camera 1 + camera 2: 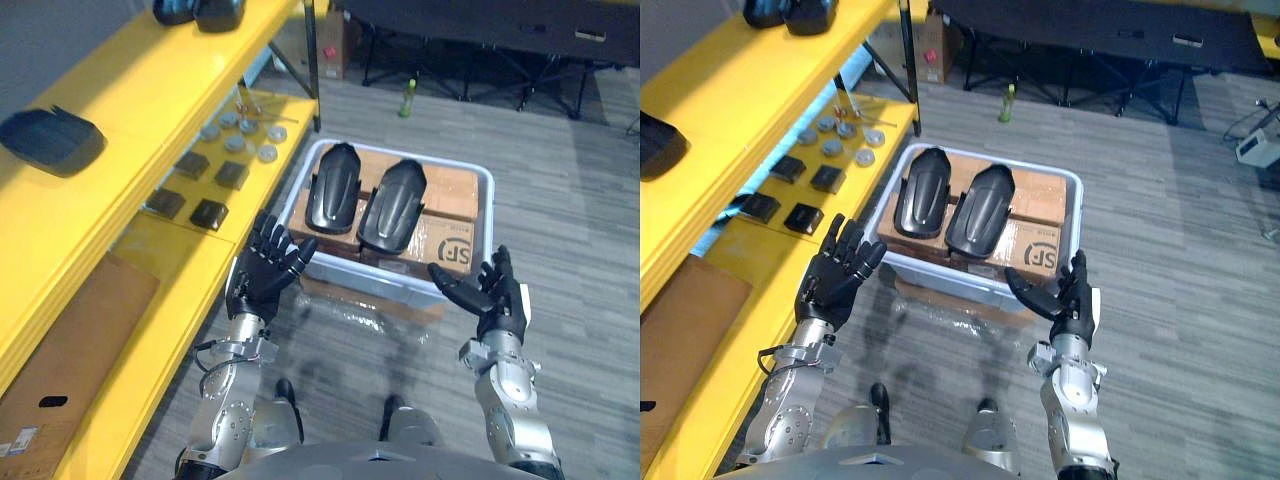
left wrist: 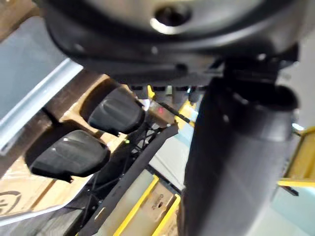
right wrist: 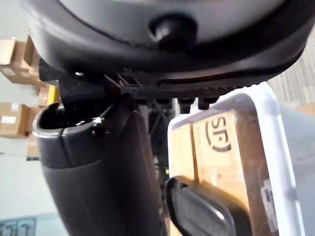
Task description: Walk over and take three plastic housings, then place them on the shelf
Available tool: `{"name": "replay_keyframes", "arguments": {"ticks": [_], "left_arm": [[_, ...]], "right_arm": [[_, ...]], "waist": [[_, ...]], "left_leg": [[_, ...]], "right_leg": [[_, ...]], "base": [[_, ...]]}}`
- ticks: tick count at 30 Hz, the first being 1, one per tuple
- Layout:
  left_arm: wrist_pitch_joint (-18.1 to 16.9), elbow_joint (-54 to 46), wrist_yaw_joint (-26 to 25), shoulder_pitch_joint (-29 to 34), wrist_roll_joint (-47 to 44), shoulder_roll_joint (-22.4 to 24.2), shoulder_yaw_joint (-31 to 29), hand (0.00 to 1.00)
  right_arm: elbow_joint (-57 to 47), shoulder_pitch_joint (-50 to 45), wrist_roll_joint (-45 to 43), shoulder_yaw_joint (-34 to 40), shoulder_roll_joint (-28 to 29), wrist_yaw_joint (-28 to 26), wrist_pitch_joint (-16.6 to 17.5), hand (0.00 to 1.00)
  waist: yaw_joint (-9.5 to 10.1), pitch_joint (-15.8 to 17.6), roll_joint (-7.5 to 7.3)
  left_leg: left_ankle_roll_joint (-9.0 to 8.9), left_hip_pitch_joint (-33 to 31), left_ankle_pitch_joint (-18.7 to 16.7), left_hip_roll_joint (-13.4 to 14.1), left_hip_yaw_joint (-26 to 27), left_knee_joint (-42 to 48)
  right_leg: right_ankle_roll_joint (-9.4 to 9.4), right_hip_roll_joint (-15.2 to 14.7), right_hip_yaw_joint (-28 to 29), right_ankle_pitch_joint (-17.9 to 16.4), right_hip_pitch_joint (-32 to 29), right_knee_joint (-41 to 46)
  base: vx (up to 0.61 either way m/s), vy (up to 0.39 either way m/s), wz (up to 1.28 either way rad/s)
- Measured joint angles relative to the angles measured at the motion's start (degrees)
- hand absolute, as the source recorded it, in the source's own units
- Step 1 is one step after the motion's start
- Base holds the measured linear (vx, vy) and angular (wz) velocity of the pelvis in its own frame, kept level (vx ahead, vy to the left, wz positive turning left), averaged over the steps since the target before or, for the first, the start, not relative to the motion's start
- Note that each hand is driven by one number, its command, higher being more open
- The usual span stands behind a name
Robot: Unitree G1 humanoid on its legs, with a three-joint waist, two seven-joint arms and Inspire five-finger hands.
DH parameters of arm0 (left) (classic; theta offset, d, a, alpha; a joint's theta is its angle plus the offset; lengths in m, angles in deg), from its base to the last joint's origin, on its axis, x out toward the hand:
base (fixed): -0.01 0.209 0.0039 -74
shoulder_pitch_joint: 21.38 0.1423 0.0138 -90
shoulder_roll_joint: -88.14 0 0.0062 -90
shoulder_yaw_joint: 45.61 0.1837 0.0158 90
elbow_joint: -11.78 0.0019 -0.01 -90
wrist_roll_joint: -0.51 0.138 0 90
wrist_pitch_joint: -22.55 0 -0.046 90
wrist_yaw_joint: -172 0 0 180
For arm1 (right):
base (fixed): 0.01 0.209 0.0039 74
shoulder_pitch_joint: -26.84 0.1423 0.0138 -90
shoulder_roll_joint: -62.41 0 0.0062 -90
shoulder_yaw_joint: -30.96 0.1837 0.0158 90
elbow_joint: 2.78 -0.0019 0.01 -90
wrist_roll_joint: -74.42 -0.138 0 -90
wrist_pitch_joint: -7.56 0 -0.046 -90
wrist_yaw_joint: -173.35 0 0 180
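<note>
Two black plastic housings, one on the left point(image 1: 334, 186) and one on the right point(image 1: 392, 205), lie side by side on cardboard boxes inside a pale blue bin point(image 1: 484, 185) on the floor. Another black housing point(image 1: 50, 140) rests on the yellow shelf's upper board point(image 1: 150, 90), and more dark housings point(image 1: 200, 12) sit at that board's far end. My left hand point(image 1: 268, 266) is open at the bin's near left corner, holding nothing. At the bin's near right corner my right hand point(image 1: 492, 292) hovers open and holds nothing.
The yellow shelf runs along my left; its lower board point(image 1: 215, 265) carries small black square parts point(image 1: 208, 213) and grey round discs point(image 1: 240, 135). A cardboard box point(image 1: 60, 350) stands below. A black table point(image 1: 480, 25) and a green bottle point(image 1: 408, 97) stand beyond the bin.
</note>
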Motion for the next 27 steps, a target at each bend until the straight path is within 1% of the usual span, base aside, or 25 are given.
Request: {"name": "replay_keyframes", "arguments": {"ticks": [1,2,3,4,5,8,9,10,11,12,14,16,17,19,21,22,25,26,27], "left_arm": [[0.18,0.06,-0.01,-0.57,-0.01,-0.64,0.85,1.00],[0.93,0.09,-0.04,-2.03,0.01,-2.47,2.58,1.00],[1.09,0.08,-0.02,-3.43,0.44,-3.09,3.32,1.00],[1.09,0.08,-0.13,-3.93,0.70,-2.97,3.55,1.00],[1.09,0.09,-0.67,-5.45,0.93,-2.99,3.69,1.00],[0.99,1.03,-1.98,-7.88,0.97,-3.10,3.44,1.00],[0.88,3.74,-2.57,-9.98,1.10,-2.94,3.42,1.00],[0.81,5.67,-3.12,-10.66,1.62,-2.47,3.45,1.00],[0.64,7.05,-3.33,-10.76,2.29,-2.28,3.44,1.00],[0.53,10.11,-3.61,-10.82,3.29,-2.15,3.51,1.00],[0.43,14.98,-3.68,-10.77,3.91,-1.97,3.93,1.00],[-0.54,20.33,-3.61,-10.44,3.90,-1.90,4.96,1.00],[-0.68,21.11,-3.55,-10.35,3.89,-1.84,5.07,1.00],[-2.18,22.47,-2.89,-9.47,3.89,-0.88,5.55,1.00],[-3.81,22.73,-2.52,-9.27,3.89,-0.14,6.39,1.00],[-5.03,23.08,-2.18,-9.28,3.82,0.11,6.99,1.00],[-6.80,23.75,-1.59,-10.99,3.74,0.36,7.62,1.00],[-7.38,24.78,-1.36,-12.34,3.74,1.28,7.60,1.00],[-7.58,25.16,-1.38,-12.65,3.73,1.63,7.61,1.00]], "right_arm": [[1.94,2.16,-0.21,0.84,-0.01,1.02,0.15,1.00],[5.13,6.14,-0.48,2.84,-0.22,2.86,0.35,1.00],[6.66,9.65,-0.49,4.23,-1.18,4.28,0.35,1.00],[6.91,11.19,-0.49,4.68,-1.96,4.77,0.36,1.00],[8.08,15.99,-0.52,4.94,-5.22,5.53,0.35,1.00],[12.47,23.43,-1.27,5.36,-9.79,5.34,0.16,1.00],[16.29,28.65,-2.26,6.08,-12.95,5.16,-0.13,1.00],[18.55,31.47,-2.32,6.35,-14.59,5.18,-0.30,1.00],[20.12,33.20,-2.48,6.32,-15.50,5.12,-0.42,1.00],[23.17,36.43,-2.69,6.23,-17.36,5.09,-0.89,1.00],[28.59,41.19,-2.82,5.79,-20.59,5.02,-1.21,1.00],[35.46,47.45,-4.42,3.22,-25.28,4.23,-1.80,1.00],[36.92,48.77,-4.41,2.57,-26.25,4.06,-2.07,1.00],[42.15,53.58,-4.46,-0.49,-29.13,3.61,-3.67,1.00],[45.46,55.92,-5.05,-2.26,-30.50,2.62,-4.27,1.00],[47.38,57.52,-5.08,-3.32,-30.92,1.69,-5.06,1.00],[50.64,60.00,-5.02,-5.22,-31.34,-0.57,-7.13,1.00],[51.58,60.56,-4.71,-6.50,-32.81,-1.81,-7.82,1.00],[52.03,60.97,-4.20,-6.91,-33.65,-2.61,-8.07,1.00]], "waist": [[0.10,0.38,-0.29],[0.43,0.94,-0.55],[0.66,2.56,-0.61],[0.80,3.18,-0.38],[0.93,3.79,0.20],[1.61,5.22,0.65],[1.67,6.69,1.33],[1.76,6.96,1.75],[1.96,6.99,1.80],[2.31,7.19,2.11],[3.20,7.72,2.72],[4.51,9.21,4.07],[4.72,9.46,4.41],[5.39,10.25,5.95],[6.59,10.77,6.88],[6.77,11.05,7.40],[7.03,11.33,7.65],[7.33,11.59,8.17],[7.51,11.71,8.35]], "left_leg": [[0.23,-0.72,-0.40,-0.01,0.39,0.72],[0.86,-2.31,-0.92,-0.38,0.67,1.48],[1.55,-2.65,-1.14,-1.11,1.15,1.93],[1.89,-3.07,-1.35,-1.34,1.25,2.12],[2.25,-5.94,-1.56,-1.97,1.29,2.75],[3.07,-8.75,-0.50,-2.29,0.83,2.82],[3.48,-9.76,0.67,-2.79,-0.29,2.57],[3.53,-10.50,1.22,-2.99,-0.87,2.22],[3.51,-10.82,1.72,-3.17,-1.05,1.73],[3.49,-11.43,2.59,-3.76,-1.61,0.91],[3.49,-12.14,3.42,-3.90,-2.25,0.12],[3.50,-12.41,4.47,-4.14,-2.76,-1.24],[3.56,-12.54,4.69,-4.28,-2.79,-1.52],[3.73,-13.28,5.67,-4.80,-3.58,-2.54],[3.91,-13.50,6.18,-4.92,-3.62,-3.17],[4.04,-13.99,6.32,-5.02,-3.93,-3.14],[4.23,-15.27,6.52,-5.26,-4.31,-2.77],[4.16,-16.58,6.45,-5.19,-4.99,-1.42],[4.15,-16.96,6.43,-5.12,-5.18,-1.00]], "right_leg": [[0.26,0.01,0.20,0.95,-0.12,-1.28],[0.58,-0.13,0.39,2.89,-0.12,-4.17],[1.20,-0.80,0.49,4.19,0.17,-5.74],[1.34,-0.97,0.81,4.79,0.09,-6.32],[1.59,-1.48,0.83,6.29,-1.76,-7.82],[1.60,-1.55,0.31,7.88,-3.82,-9.00],[1.66,-1.68,-0.75,8.20,-4.09,-9.26],[1.56,-1.75,-1.55,8.39,-4.54,-9.26],[1.60,-1.81,-1.68,8.44,-4.96,-9.26],[1.63,-1.84,-2.23,8.58,-5.47,-9.35],[1.52,-1.86,-3.03,8.84,-5.96,-9.67],[1.42,-1.96,-3.44,9.29,-6.36,-9.90],[1.43,-2.01,-3.58,9.31,-6.63,-9.81],[1.45,-2.40,-4.73,9.33,-7.33,-9.64],[1.45,-2.67,-4.78,9.33,-8.19,-8.83],[1.44,-2.82,-5.02,9.32,-8.85,-8.05],[1.45,-3.09,-5.30,9.31,-9.97,-7.52],[1.33,-3.23,-5.93,9.09,-10.92,-6.03],[1.23,-3.25,-6.13,9.01,-11.28,-5.47]], "base": [[-0.08,0.172,-0.26],[-0.09,0.201,-0.19],[-0.10,0.193,-0.12],[-0.11,0.182,-0.04],[-0.10,0.138,0.01],[-0.08,0.076,0.12],[-0.08,0.033,0.40],[-0.06,0.015,0.38],[-0.04,0.008,0.27],[-0.01,0.010,0.25],[0.00,0.002,0.22],[-0.01,-0.003,0.13],[-0.02,0.023,0.13],[-0.02,0.024,0.20],[-0.03,0.021,0.11],[-0.03,0.036,0.07],[-0.03,0.037,0.10],[-0.04,0.030,0.14],[-0.05,0.031,0.14]]}}
